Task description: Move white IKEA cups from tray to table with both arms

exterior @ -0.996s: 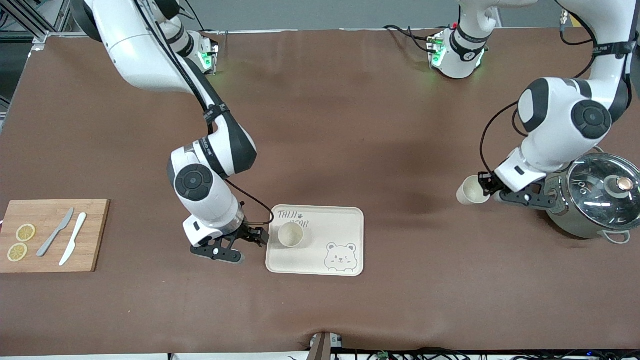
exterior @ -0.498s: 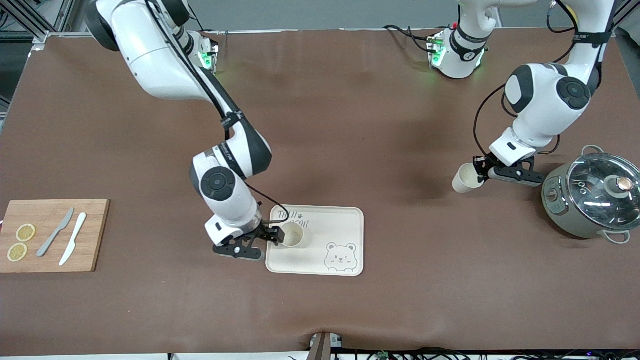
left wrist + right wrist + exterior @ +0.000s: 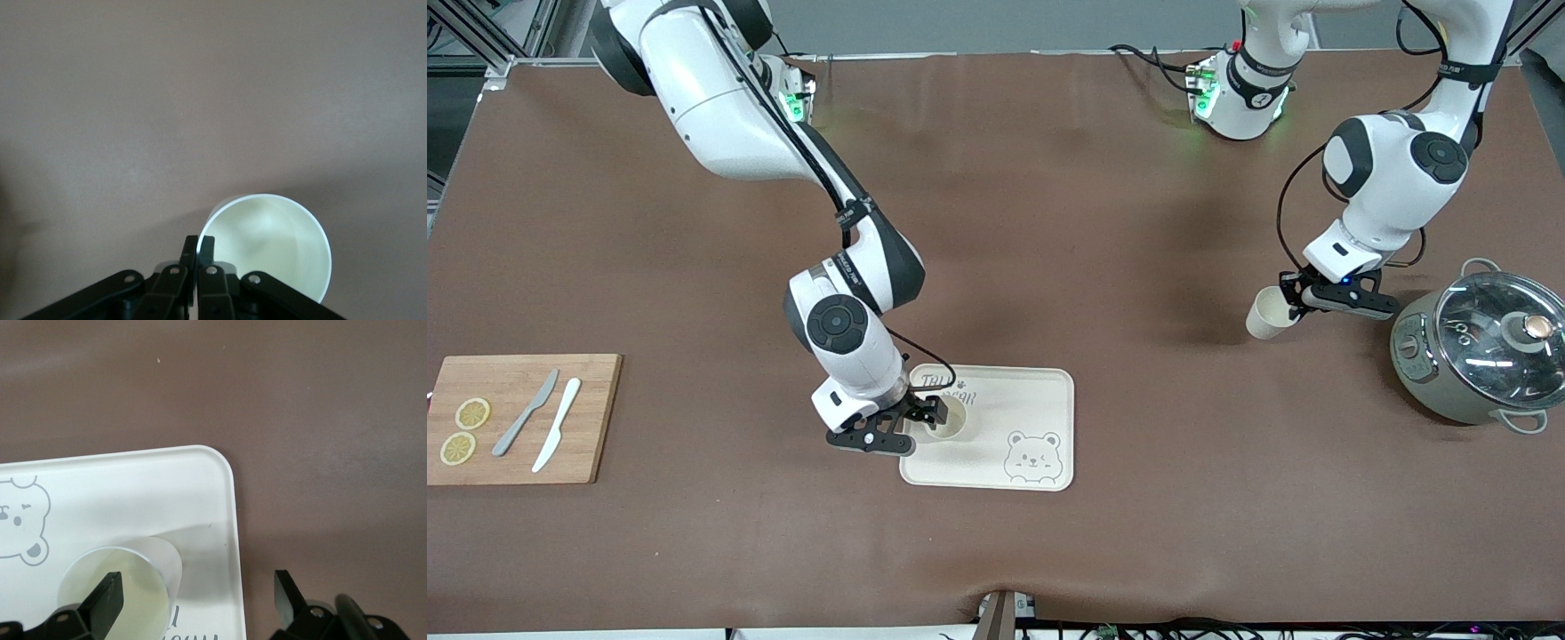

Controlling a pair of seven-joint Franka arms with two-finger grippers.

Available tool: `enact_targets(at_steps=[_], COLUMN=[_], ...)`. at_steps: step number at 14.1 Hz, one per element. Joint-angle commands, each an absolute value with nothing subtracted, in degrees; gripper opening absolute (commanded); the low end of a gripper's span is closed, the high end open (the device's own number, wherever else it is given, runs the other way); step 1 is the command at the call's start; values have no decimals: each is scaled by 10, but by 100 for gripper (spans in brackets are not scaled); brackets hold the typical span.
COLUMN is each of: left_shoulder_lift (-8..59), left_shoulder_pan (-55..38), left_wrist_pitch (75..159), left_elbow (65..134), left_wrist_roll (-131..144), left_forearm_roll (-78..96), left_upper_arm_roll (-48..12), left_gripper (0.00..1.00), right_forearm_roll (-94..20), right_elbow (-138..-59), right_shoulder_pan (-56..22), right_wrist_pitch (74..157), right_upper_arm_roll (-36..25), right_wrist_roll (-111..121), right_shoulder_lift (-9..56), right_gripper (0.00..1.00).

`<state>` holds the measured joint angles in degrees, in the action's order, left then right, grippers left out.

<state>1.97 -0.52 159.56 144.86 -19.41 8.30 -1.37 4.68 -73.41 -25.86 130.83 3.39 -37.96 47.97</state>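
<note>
my right pincer (image 3: 927, 416) is down at the tray (image 3: 1040, 391), at the corner nearest the right arm's end of the desk (image 3: 1049, 222), with its fingers (image 3: 105, 600) spread wide; in the right wrist view one finger sits over the mouth of the cup (image 3: 945, 418) and the other hangs outside the tray's rim, so nothing is being pinched. that cup stands upright on the tray, near the printed lettering and apart from the bear drawing (image 3: 1032, 456), which is nearer the front camera. my left pincer (image 3: 1294, 300) is up in the air over bare desk, just beside the pot (image 3: 1480, 351) toward the middle of the desk, and it is pressed together on the rim of the second cup (image 3: 1266, 313); the left wrist view shows the fingertips (image 3: 198, 248) meeting on the cup's wall, with its pale inside open to the camera. that cup is tilted, mouth turned toward the middle of the desk. toward the right arm's end lies a cutting board (image 3: 596, 418) with two lemon slices (image 3: 472, 413), a grey knife (image 3: 525, 413) and a white knife (image 3: 557, 436) on it.
</note>
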Motion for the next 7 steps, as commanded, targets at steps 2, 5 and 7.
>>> enact_targets(at_steps=[2,5,7], left_shoulder_lift=[44,64,66], left_shoulder_pan=[3,11,13], left_wrist_pitch=[1656,1679,1679], left_elbow=[1465,1469,1470], left_wrist_roll=[-218,-237,-245], left_forearm_roll=[95,96,96], left_upper_arm_roll=[-18,-19,-19], left_gripper=[0,0,0], right_forearm_roll=[58,59,58], right_elbow=[-727,-727,-727], right_shoulder_pan=[-270,-277,-279], right_wrist_pitch=[1310,1316,1316], right_upper_arm_roll=[31,31,31], right_wrist_roll=[-388,-390,-390], right_shoulder_lift=[497,507,507], right_gripper=[100,100,100])
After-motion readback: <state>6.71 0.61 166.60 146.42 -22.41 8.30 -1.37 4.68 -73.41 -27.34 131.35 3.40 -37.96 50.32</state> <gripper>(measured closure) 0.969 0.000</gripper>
